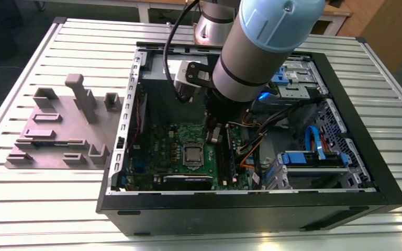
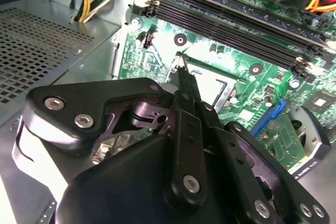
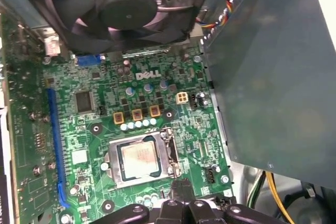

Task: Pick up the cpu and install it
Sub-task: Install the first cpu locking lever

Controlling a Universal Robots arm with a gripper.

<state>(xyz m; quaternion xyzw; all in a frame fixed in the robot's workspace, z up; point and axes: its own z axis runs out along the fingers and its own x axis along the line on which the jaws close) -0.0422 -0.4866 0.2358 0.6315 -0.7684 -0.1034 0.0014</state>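
Observation:
The cpu (image 3: 139,159) is a flat square chip with a silvery top. It lies inside the metal socket frame (image 3: 116,181) on the green motherboard (image 3: 84,129). In the exterior view the cpu (image 1: 192,154) sits in the middle of the board, inside the open computer case. My gripper (image 3: 181,186) hangs just beside the socket's edge, close above the board. In the second wrist view its thin black fingers (image 2: 183,80) are pressed together with nothing between them, their tips over the socket frame's corner. The arm reaches down into the case, and the gripper (image 1: 215,135) is just beyond the socket on the exterior view's right.
A black fan (image 3: 123,3) and a grey power supply box (image 3: 273,77) stand close around the socket. Memory slots (image 2: 236,19) and coloured cables (image 1: 257,141) run near the gripper. A grey fixture plate (image 1: 61,130) lies outside the case, on the exterior view's left, on the slatted table (image 1: 19,209).

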